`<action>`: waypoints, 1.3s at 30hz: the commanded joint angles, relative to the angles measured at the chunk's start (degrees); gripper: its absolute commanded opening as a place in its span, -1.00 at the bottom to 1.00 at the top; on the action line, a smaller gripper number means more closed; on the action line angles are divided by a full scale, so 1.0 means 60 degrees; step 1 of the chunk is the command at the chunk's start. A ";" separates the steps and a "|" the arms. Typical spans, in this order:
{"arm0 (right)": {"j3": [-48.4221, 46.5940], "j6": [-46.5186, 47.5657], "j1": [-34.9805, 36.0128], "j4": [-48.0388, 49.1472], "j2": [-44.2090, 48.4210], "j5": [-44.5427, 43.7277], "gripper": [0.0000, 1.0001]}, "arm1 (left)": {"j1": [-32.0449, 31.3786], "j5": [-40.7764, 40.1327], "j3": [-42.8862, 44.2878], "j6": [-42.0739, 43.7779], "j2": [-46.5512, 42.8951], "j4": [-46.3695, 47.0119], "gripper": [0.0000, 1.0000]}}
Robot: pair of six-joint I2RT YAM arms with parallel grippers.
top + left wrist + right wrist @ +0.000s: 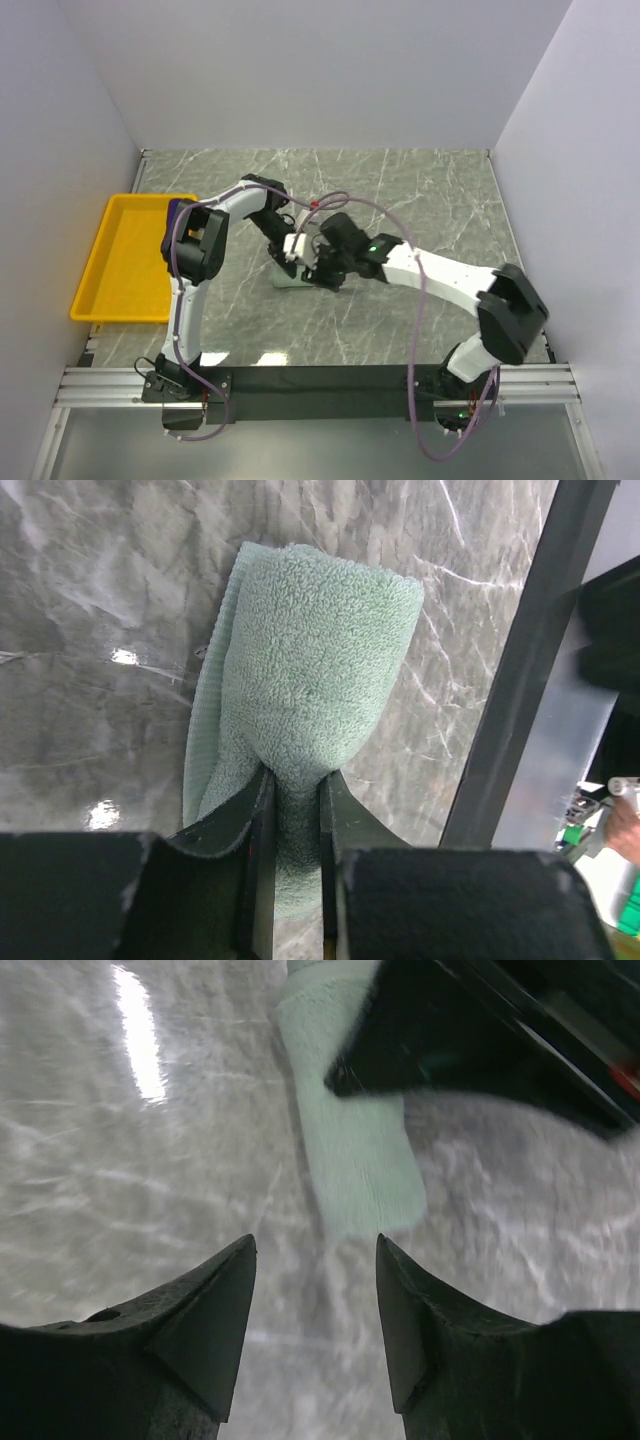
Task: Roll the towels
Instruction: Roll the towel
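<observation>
The left hand [295, 780] is clenching the near end of the rolled pale mint green terry-cloth towel [310, 660], which is lying on the grey marbled surface [90, 600] and stretching away ahead of its fingers. The right hand [315, 1250] is hovering with its fingers spread and nothing between them, and the towel's other end is lying just ahead of its tips.

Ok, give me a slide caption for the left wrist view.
Left gripper clamped on one end of the rolled mint green towel lying on the grey marbled table.
</observation>
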State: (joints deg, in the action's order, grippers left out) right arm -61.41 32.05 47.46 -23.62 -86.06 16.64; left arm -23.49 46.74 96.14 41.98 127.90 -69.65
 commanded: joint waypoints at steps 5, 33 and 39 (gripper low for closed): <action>-0.0809 0.1103 0.0556 0.1592 -0.1929 -0.0871 0.17 | -0.0129 -0.1843 -0.0481 0.0167 0.1125 0.0592 -0.85; -0.3666 0.1235 -0.0131 -0.2450 -0.5197 0.1457 -1.00 | 0.4982 0.2275 -0.3086 -0.1795 -0.4451 0.3138 0.32; -0.4808 0.1015 -0.0469 -0.3387 -0.6089 0.2030 -1.00 | 0.4970 0.0254 -0.5955 -0.0261 -0.8523 0.4882 0.38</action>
State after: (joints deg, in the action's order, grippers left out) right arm -89.12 39.62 45.52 -36.12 -117.67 26.92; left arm 7.97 53.23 67.09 35.03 84.82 -46.59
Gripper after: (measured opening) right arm 0.045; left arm 0.681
